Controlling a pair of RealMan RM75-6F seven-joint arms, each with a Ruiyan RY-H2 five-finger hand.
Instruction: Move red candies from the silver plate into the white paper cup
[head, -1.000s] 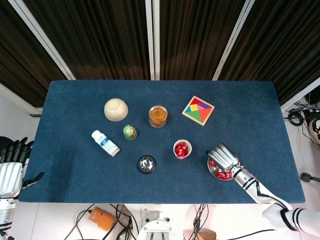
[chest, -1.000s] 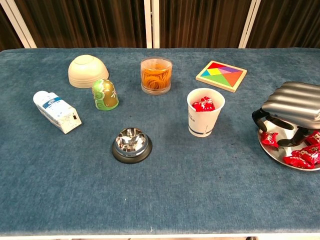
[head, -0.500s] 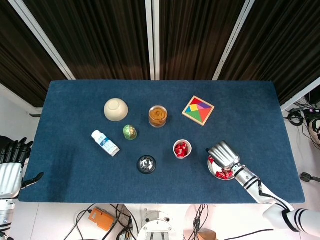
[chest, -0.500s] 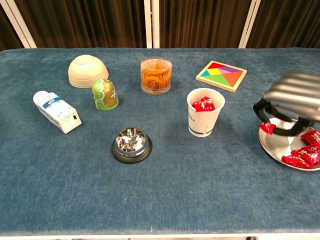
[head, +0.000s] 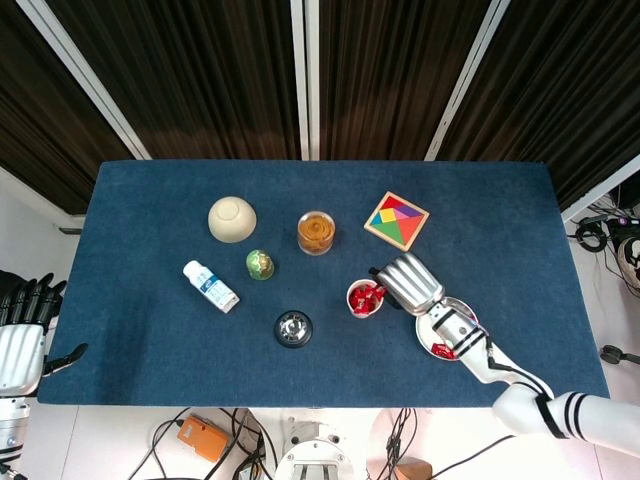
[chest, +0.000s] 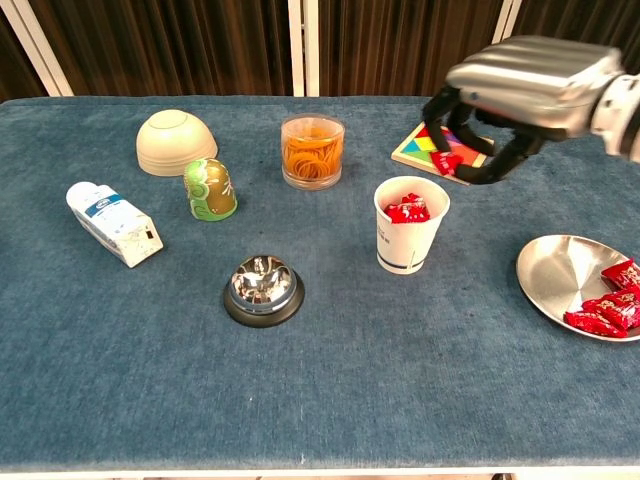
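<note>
— So where is the right hand (chest: 500, 95)?

— Raised above the blue table (chest: 400, 380), just up and to the right of the white paper cup (chest: 409, 238), fingers curled, a red candy (chest: 448, 162) pinched at their tips.

— And the cup?

— Below the fingertips, upright, with red candies already inside it.

— The silver plate (chest: 560, 280)?

— Back toward the wrist side of that hand, near the table's front edge; a few red candies (chest: 605, 310) lie on its right part.

— Anything behind the hand?

— A colourful tangram puzzle (head: 396, 220). Off past the cup sit a jar of rubber bands (chest: 312, 151), a desk bell (chest: 263, 290), a green egg-shaped toy (chest: 210, 189), an upturned beige bowl (chest: 174, 141) and a small white bottle (chest: 112, 223) lying flat.

— The left hand (head: 20, 345)?

— Off the table's left edge, fingers apart, holding nothing.
</note>
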